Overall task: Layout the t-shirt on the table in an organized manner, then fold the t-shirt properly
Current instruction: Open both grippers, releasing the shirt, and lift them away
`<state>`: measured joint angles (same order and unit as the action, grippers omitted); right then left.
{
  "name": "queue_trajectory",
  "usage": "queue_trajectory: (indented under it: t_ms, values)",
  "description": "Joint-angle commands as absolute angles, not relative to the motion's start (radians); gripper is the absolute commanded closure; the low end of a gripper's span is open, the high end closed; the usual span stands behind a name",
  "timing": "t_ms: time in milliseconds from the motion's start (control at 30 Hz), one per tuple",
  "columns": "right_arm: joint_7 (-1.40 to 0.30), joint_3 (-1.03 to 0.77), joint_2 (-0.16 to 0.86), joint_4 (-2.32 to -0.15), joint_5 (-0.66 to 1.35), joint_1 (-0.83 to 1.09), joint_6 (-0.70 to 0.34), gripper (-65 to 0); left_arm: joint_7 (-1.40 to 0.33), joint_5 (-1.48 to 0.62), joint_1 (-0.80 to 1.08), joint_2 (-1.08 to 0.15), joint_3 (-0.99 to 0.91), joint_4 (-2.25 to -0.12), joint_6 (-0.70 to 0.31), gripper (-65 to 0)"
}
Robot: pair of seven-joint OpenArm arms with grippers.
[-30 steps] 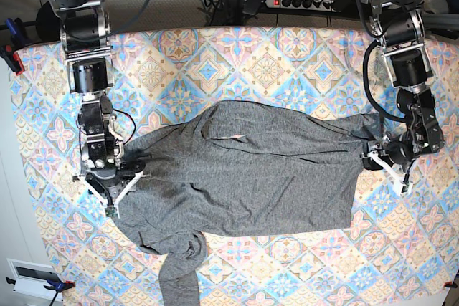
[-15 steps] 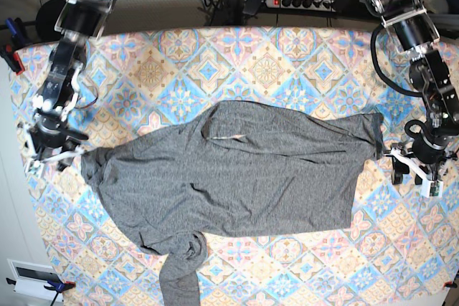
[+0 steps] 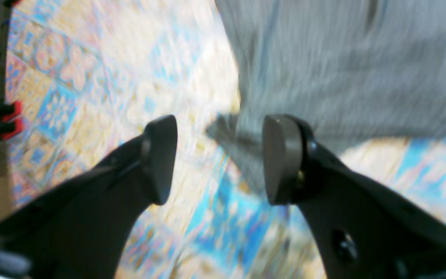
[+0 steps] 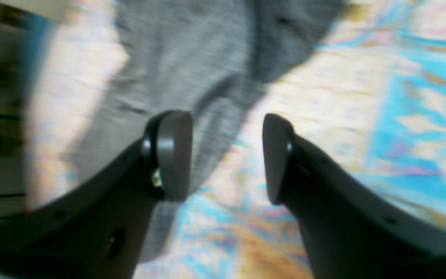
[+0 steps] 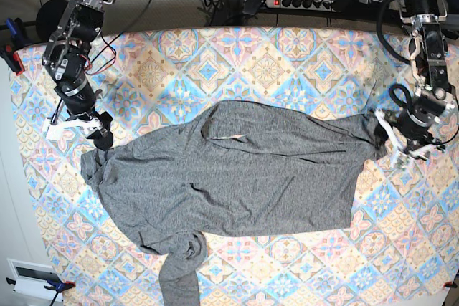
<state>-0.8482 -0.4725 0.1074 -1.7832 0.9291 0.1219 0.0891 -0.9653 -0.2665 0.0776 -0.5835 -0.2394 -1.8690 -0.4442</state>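
The t-shirt (image 5: 229, 177) lies mid-table (image 5: 287, 55) — bunched sleeve at 7 o'clock. Left gripper (image 3: 219, 159) and right gripper (image 4: 227, 155) both gape, empty — regrasping risks dragging fresh wrinkles.

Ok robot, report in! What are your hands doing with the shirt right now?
Left gripper open, empty. Right gripper open, empty. T-shirt spread on table, one sleeve bunched near front edge. Nothing in the way.

The t-shirt (image 5: 237, 177) is lying flat across the middle of the desk (image 5: 287, 55). One sleeve is lying at the desk's near edge. The right hand (image 5: 72, 128) is being held just beside one end of the shirt, the left hand (image 5: 401, 145) just beside the opposite end.
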Motion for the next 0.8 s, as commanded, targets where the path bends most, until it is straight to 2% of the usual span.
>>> queue_trajectory:
  t_ms: [0,167,300,433,567,767]
  values:
    - [-0.845,-0.476,0.12,-1.804,0.969,0.113,0.079,-28.0,-0.937,-0.24,0.076,-0.616,-0.209,-1.885,-0.441,-34.0]
    - [-0.848,-0.476,0.119,-1.796,1.072,0.113,0.079,-28.0,-0.938,-0.039,0.094,-0.673,-0.041,-1.885,-0.441,-34.0]
    - [-0.84,-0.478,0.119,-1.689,1.176,0.111,0.079,-28.0,-0.943,0.062,0.094,-0.72,0.074,-1.885,-0.443,-34.0]
    - [-0.84,-0.478,0.119,-1.549,1.297,0.107,0.079,-28.0,-0.943,0.124,0.087,-0.776,0.168,-1.885,-0.443,-34.0]
    - [-0.84,-0.478,0.119,-1.498,1.32,0.107,0.079,-28.0,-0.935,0.157,0.064,-0.832,0.211,-1.885,-0.446,-34.0]
    - [-0.843,-0.476,0.119,-1.501,1.32,0.107,0.079,-28.0,-0.935,0.16,-0.033,-0.886,0.236,-1.834,-0.541,-34.0]
